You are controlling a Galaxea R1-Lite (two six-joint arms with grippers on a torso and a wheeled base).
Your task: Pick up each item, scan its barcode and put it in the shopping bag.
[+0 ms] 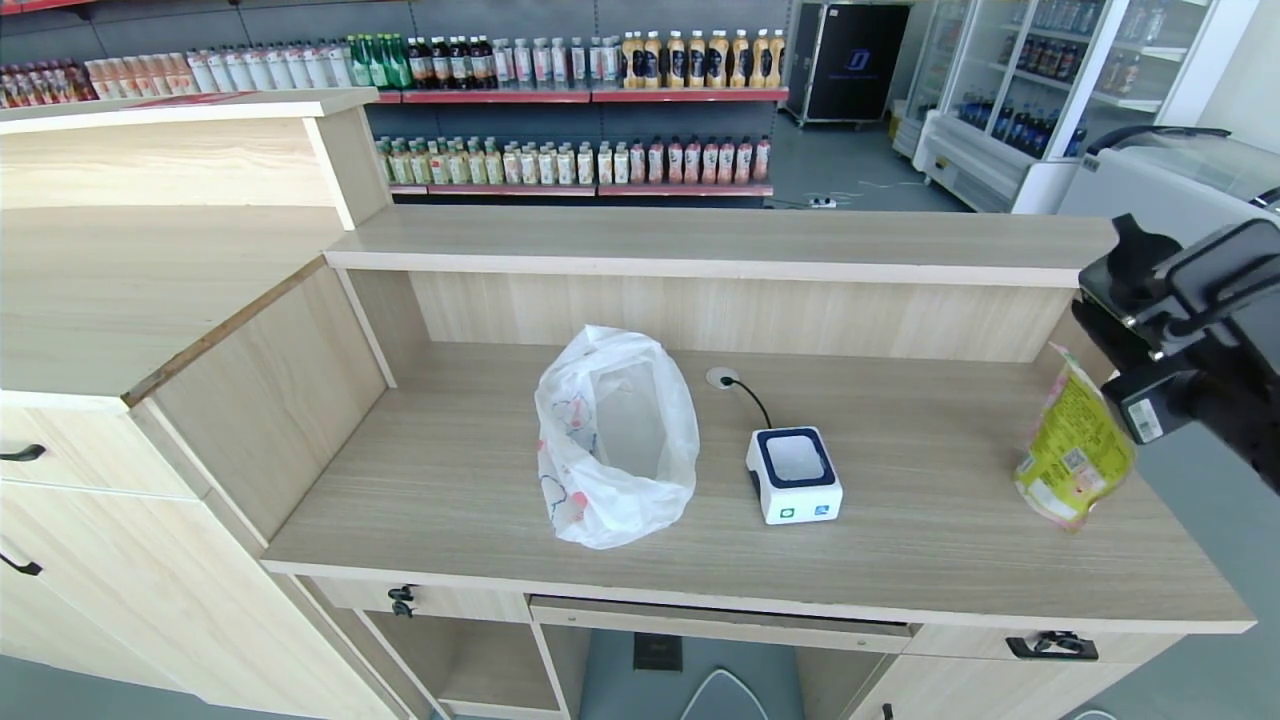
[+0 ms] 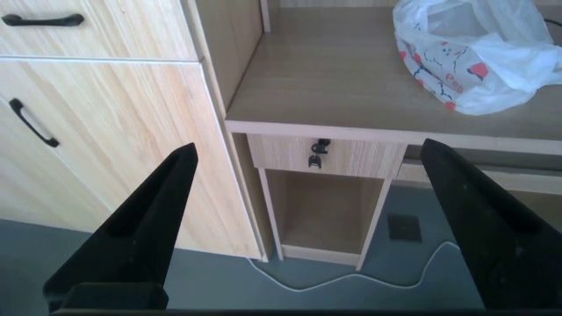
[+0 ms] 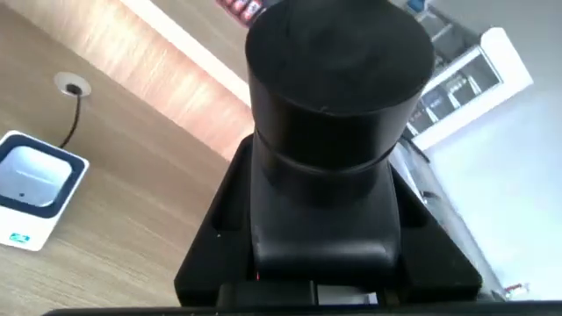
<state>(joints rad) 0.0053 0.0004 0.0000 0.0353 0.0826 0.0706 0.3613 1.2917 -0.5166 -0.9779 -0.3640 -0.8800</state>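
Shopping bag (image 1: 615, 440) sits just left of the scanner (image 1: 795, 475). The green pouch (image 1: 1075, 440) is upright, long axis vertical, well to the scanner's right, up against the right gripper (image 1: 1120, 300). Honestly can't tell if it's clamped. Left gripper (image 2: 307, 219) is spread wide, far off.

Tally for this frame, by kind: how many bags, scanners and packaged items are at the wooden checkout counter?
white plastic shopping bag: 1
white barcode scanner with a dark-blue rim: 1
green-yellow snack pouch: 1
black bottle: 1
Total: 4
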